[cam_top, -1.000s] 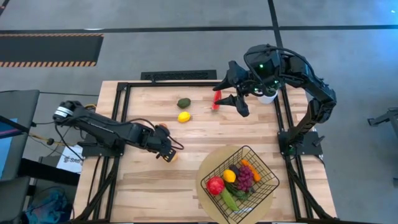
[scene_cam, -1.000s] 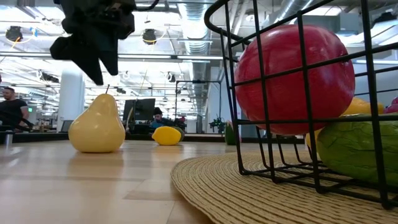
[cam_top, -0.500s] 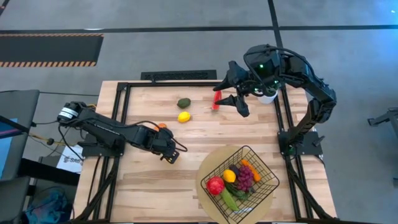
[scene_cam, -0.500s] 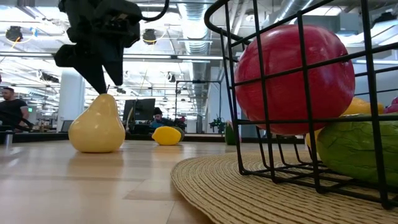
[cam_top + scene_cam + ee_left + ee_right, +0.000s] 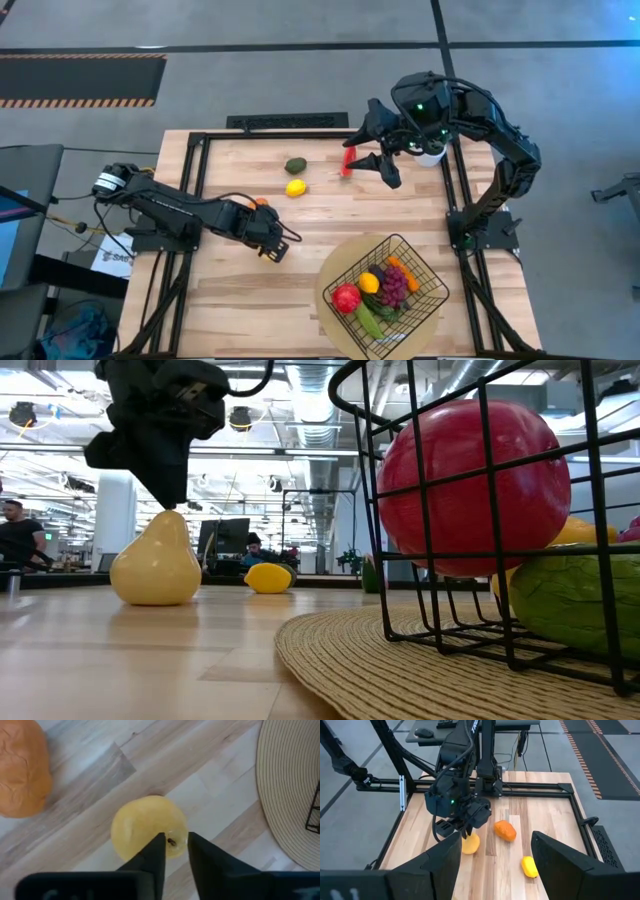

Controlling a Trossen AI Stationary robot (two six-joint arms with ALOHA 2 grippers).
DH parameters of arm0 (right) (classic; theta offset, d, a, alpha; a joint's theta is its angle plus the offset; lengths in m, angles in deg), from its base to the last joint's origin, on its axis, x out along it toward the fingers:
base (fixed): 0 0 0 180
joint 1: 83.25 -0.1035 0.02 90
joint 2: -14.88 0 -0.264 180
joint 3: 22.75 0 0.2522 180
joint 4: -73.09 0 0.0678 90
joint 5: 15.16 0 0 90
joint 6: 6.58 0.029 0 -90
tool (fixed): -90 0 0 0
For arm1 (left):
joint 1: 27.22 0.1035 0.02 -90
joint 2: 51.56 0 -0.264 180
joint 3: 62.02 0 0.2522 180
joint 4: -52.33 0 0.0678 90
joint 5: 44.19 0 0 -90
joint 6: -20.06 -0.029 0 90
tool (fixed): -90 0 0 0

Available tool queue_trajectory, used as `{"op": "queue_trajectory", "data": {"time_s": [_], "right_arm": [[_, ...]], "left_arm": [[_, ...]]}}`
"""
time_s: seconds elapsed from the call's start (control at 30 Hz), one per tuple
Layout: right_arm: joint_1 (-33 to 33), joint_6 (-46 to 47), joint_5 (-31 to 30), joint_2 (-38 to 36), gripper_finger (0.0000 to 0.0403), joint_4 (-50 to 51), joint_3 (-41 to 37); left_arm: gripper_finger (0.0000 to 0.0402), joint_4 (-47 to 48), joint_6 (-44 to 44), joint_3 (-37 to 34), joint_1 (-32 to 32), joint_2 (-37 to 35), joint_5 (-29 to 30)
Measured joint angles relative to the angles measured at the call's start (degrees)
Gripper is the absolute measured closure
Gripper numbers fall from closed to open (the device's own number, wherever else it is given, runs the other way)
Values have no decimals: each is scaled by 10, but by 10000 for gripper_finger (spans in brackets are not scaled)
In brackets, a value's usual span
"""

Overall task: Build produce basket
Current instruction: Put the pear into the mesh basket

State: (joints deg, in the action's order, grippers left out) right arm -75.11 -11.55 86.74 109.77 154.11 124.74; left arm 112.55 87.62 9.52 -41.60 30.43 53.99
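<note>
A yellow pear stands upright on its base on the wooden table, left of the basket. My left gripper is directly above it, shut on its narrow top; from the high view the gripper hides the pear. The black wire basket sits on a round tan mat at the near right and holds a red apple, purple grapes, a lemon and green pieces. My right gripper hangs open, high over the table's far side, touching nothing. My left gripper pinches the pear's narrow top, right at the stem, between its two fingertips. The fingers come steeply from above, pointing down. The pear stays upright with its base on the table.
An orange lumpy fruit lies on the table just beyond the pear. A lemon, a dark green avocado and a red slice lie toward the far edge. A white pot stands under the right arm. Black frame rails border the table.
My left gripper has sunk a little onto the top of the pear and its fingers have drawn together around the pear's neck. The pear has not moved.
</note>
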Motion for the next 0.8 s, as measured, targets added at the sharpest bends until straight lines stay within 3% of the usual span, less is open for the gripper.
{"op": "queue_trajectory", "data": {"time_s": [0.37, 0.63, 0.8], "right_arm": [[0, 0, 0, 0, 143, 0, 0], [0, 0, 0, 0, 143, 1, 0], [7, -1, -7, -8, 143, 1, 0]], "left_arm": [[396, 7, -9, 0, 0, 0, 13], [401, 1, -18, 3, 0, 0, 78], [401, 1, -61, 56, -1, 0, 99]]}}
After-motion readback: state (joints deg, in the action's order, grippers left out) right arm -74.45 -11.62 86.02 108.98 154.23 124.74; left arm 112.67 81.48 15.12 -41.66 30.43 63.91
